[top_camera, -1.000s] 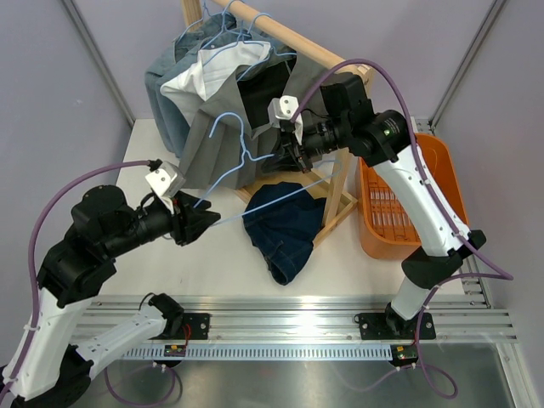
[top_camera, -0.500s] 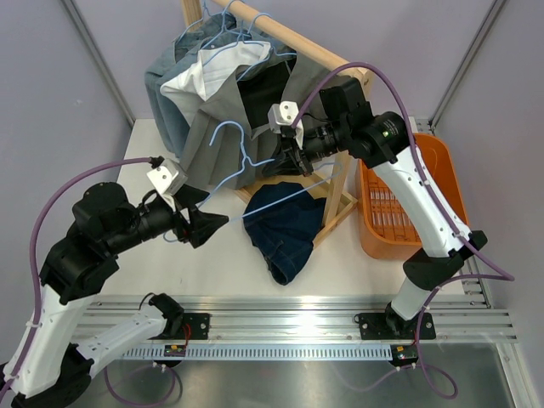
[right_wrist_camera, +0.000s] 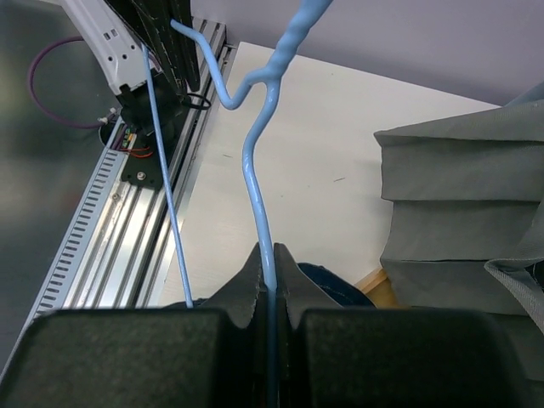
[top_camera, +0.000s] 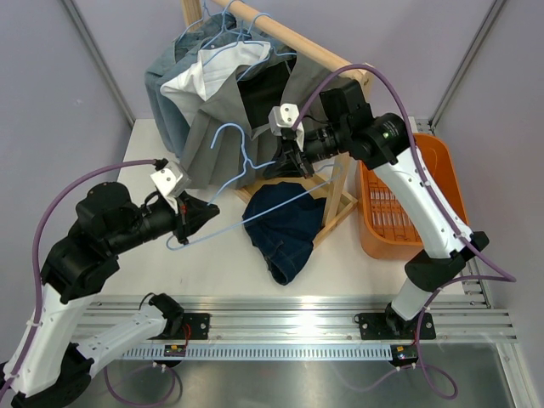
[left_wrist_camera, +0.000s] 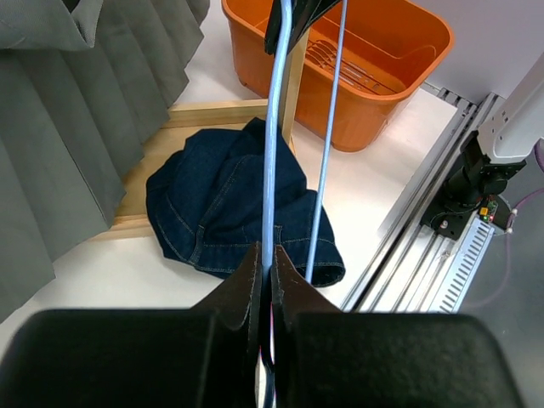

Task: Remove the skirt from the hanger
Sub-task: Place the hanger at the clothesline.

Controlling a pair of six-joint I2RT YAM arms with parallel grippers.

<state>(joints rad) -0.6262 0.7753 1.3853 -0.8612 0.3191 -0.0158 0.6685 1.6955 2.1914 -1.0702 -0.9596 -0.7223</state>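
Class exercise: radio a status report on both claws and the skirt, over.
Left claw shut on blue hanger. Right claw likewise. Denim skirt lying on table. Grey garment hangs alongside.

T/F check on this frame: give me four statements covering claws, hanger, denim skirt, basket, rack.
1. The left claw and right claw are both shut on the blue hanger. True.
2. The denim skirt is in the basket. False: the denim skirt lies on the table, outside the basket.
3. A grey pleated skirt hangs on the rack. True.
4. The gripped hanger hooks the rail. False: it spans between the claws, off the rail.
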